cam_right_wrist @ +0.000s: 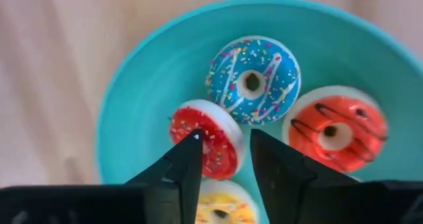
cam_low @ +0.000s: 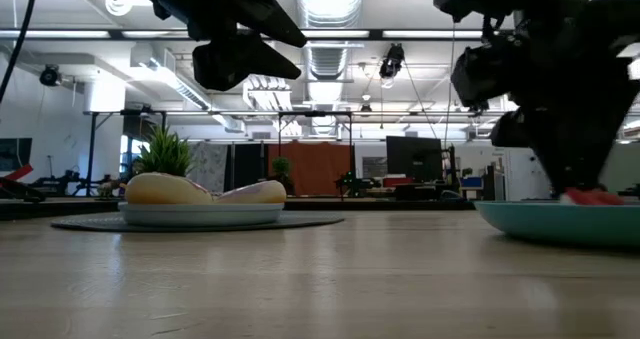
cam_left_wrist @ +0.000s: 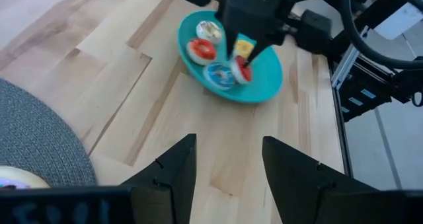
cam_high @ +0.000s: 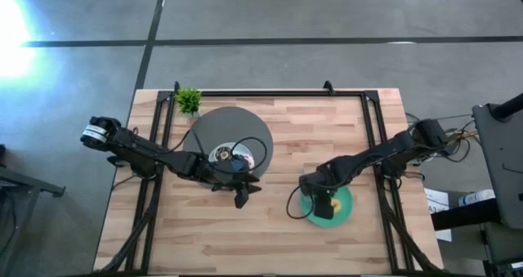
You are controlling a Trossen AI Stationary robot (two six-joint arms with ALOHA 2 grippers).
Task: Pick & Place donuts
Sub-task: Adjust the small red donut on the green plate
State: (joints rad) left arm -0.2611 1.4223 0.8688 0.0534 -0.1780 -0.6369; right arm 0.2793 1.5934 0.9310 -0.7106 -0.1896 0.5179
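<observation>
Over the green plate point(cam_right_wrist: 132, 85), the right end effector point(cam_right_wrist: 221, 154) is held low with its fingers closed around the red donut point(cam_right_wrist: 208, 139). Blue point(cam_right_wrist: 254, 80), orange point(cam_right_wrist: 334, 128) and yellow point(cam_right_wrist: 221, 207) donuts are crowded close by. Bare counter point(cam_left_wrist: 152, 112) is seen ahead of the released left end effector point(cam_left_wrist: 228, 164).

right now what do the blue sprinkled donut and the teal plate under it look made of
Blue sprinkled donut: likely hard moulded plastic; glossy frosting, painted-looking sprinkles, pale smooth base ring.
Round teal plate: probably plastic or melamine; uniform colour, smooth satin surface with a soft sheen. The look cannot settle it.
</observation>
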